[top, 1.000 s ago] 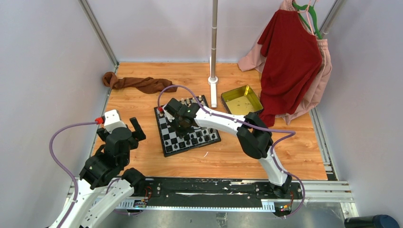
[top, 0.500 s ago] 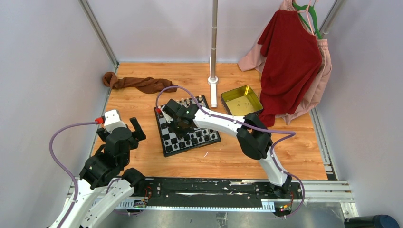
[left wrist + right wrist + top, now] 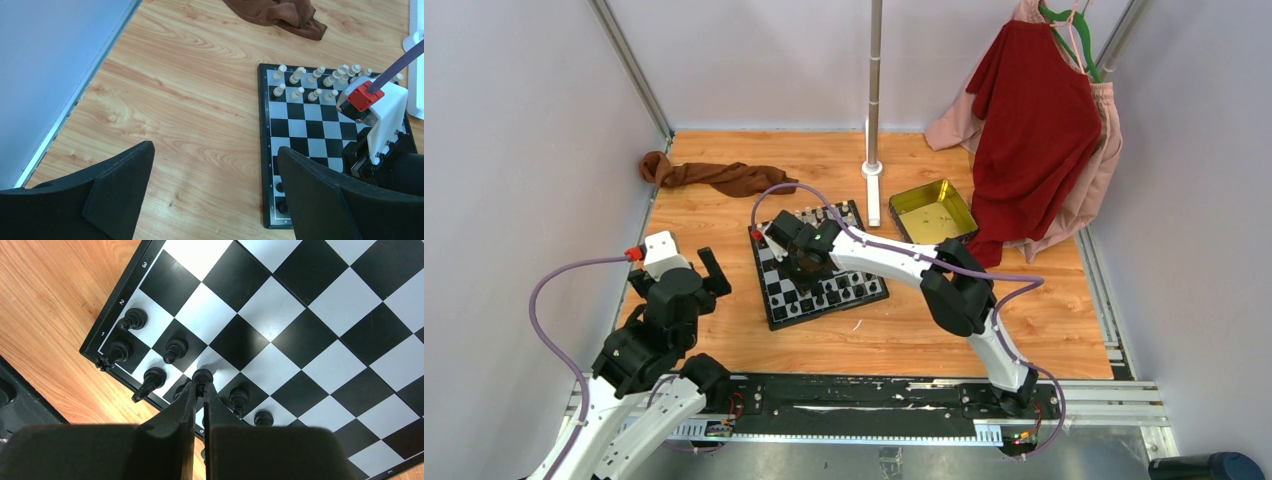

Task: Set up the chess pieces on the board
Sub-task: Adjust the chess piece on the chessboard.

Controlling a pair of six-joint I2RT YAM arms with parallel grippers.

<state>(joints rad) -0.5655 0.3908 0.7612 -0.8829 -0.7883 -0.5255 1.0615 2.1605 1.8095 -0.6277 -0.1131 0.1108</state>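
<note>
The checkered board [image 3: 774,318] lies mid-table. Cream pieces [image 3: 819,213] stand in its far rows and also show in the left wrist view [image 3: 315,80]. Black pieces [image 3: 175,348] stand in the two near rows by the board's corner [image 3: 95,347]. My right gripper [image 3: 200,387] is shut on a black pawn [image 3: 202,375] among them, over a white square; I cannot tell whether the pawn touches the board. In the top view that gripper [image 3: 802,262] hangs over the board's left half. My left gripper [image 3: 215,150] is open and empty above bare wood left of the board [image 3: 320,145].
A yellow-gold tin [image 3: 932,210] sits right of the board. A brown cloth [image 3: 714,176] lies at the far left. A metal pole with a white base [image 3: 873,170] stands behind the board. Red and pink garments [image 3: 1034,120] hang at the far right.
My right gripper has shifted slightly left over the board with the pawn in it. The left arm has not moved.
</note>
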